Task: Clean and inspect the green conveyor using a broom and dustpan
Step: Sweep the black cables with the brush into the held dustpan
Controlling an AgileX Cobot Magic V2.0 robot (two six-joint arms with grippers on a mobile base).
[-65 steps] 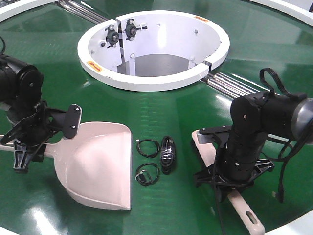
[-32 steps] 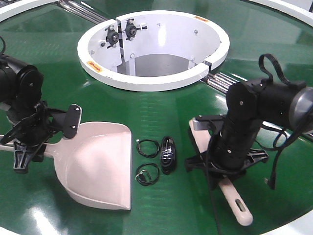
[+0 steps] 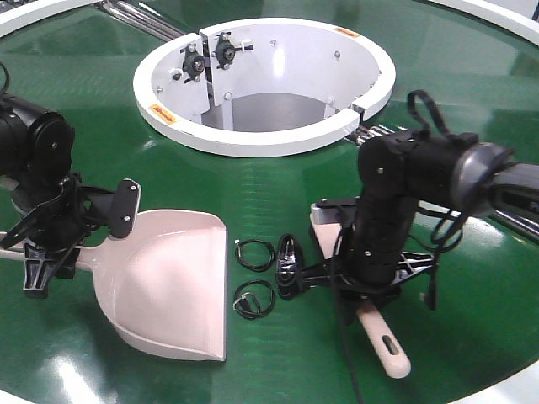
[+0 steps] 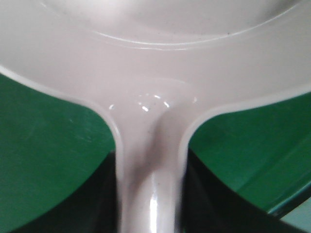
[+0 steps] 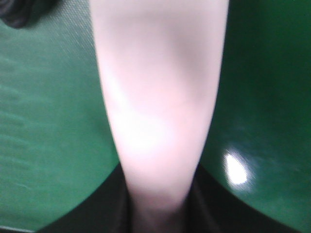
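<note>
Seemingly, dustpan [image 3: 168,286] and broom [image 3: 376,330] in fingers [image 4: 92,204].

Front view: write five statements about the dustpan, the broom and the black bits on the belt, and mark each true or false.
1. The left gripper grips the dustpan by its handle. True.
2. The dustpan's flat open edge faces away from the black bits. False: it faces them.
3. The black bits lie between the dustpan and the broom. True.
4. The black bits are inside the dustpan. False: they lie on the conveyor, just outside the pan's edge.
5. The right gripper is empty. False: it is shut on the broom's handle.
</note>
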